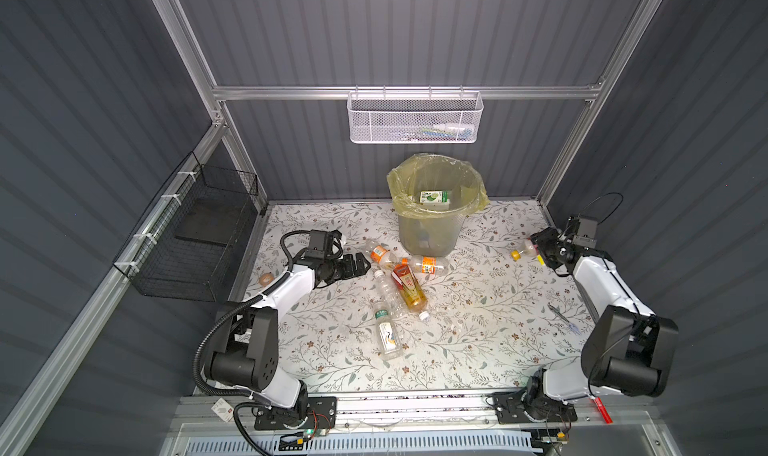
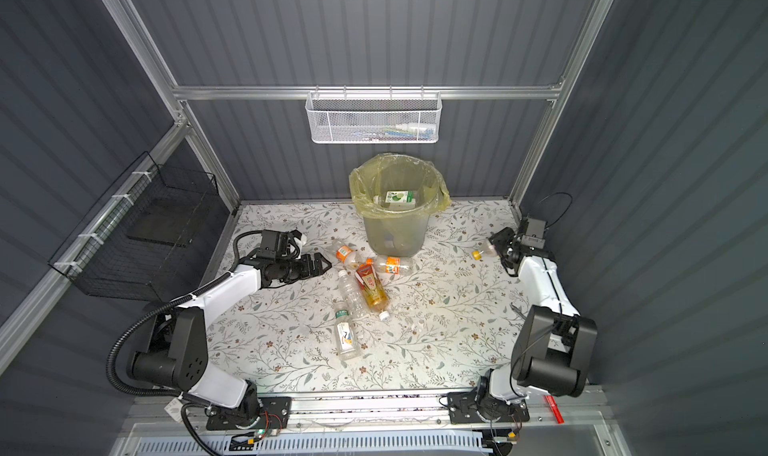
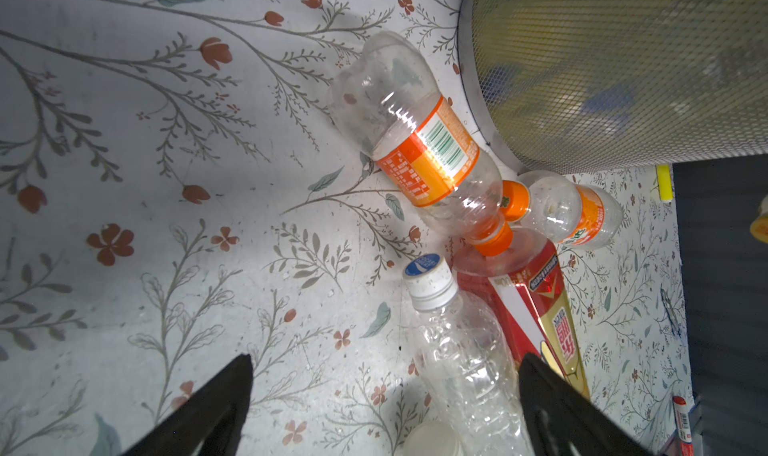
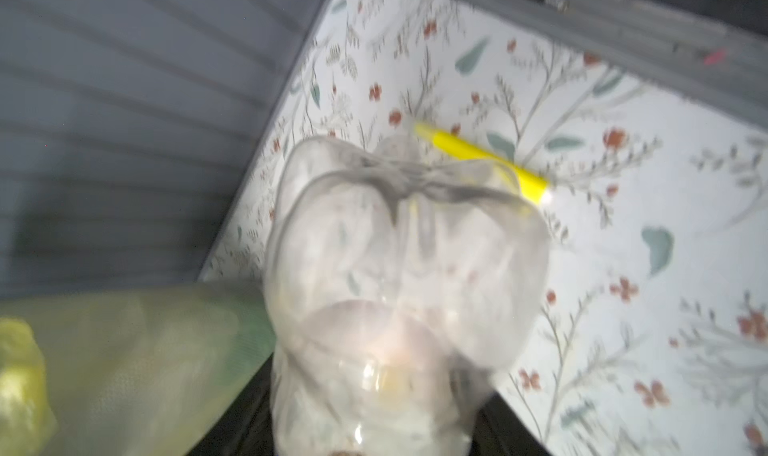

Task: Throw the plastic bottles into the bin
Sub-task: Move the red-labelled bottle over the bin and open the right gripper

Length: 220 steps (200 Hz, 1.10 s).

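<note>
Pinching a yellow-capped bottle (image 4: 399, 275), the right gripper (image 1: 537, 248) hangs right of the bin (image 1: 430, 229); the left gripper (image 1: 365, 264), fingers spread, lies left of it.

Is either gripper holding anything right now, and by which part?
Right gripper grips a clear bottle by its base end, yellow cap pointing out. Left gripper is open, empty.

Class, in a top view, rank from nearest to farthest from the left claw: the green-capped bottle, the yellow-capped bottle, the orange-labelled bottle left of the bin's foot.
From the left claw:
1. The orange-labelled bottle, just ahead of its open tips.
2. The green-capped bottle, mid-table, towards the front edge.
3. The yellow-capped bottle, far right.
</note>
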{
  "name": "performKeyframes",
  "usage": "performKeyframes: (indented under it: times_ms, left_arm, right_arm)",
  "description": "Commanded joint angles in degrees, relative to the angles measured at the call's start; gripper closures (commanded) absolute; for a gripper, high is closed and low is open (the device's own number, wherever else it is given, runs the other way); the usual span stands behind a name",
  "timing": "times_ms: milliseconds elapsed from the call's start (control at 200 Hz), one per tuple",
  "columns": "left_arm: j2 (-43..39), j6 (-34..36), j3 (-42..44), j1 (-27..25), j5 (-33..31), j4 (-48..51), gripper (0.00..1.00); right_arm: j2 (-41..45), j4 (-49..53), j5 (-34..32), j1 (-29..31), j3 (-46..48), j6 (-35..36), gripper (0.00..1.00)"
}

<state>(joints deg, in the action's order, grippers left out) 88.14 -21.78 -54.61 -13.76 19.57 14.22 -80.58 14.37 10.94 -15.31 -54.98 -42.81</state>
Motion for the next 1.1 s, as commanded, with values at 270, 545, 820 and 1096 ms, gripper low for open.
performKeyframes:
  times_ms: [270, 545, 820, 1096]
  left_arm:
    - [-2.2, -6.0, 4.6, 0.6, 1.5, -5.2, 0.00]
    - [-8.6, -6.8, 6.1, -1.2, -0.2, -3.1, 0.00]
    - [-18.8, -11.2, 11.7, -7.8, -6.1, 2.2, 0.00]
    - [-24.0, -20.6, 18.3, -19.0, -10.9, 4.9, 0.00]
  right_arm:
    - [21.1, 4.8, 0.0, 5.0, 23.8, 1.2, 0.42]
    - [13.4, 6.8, -1.6, 10.6, 6.0, 1.7, 0.42]
    - [-12.4, 23.3, 5.6, 22.0, -56.3, 3.1, 0.21]
    - [-13.1, 23.9, 6.7, 19.7, -51.0, 4.5, 0.01]
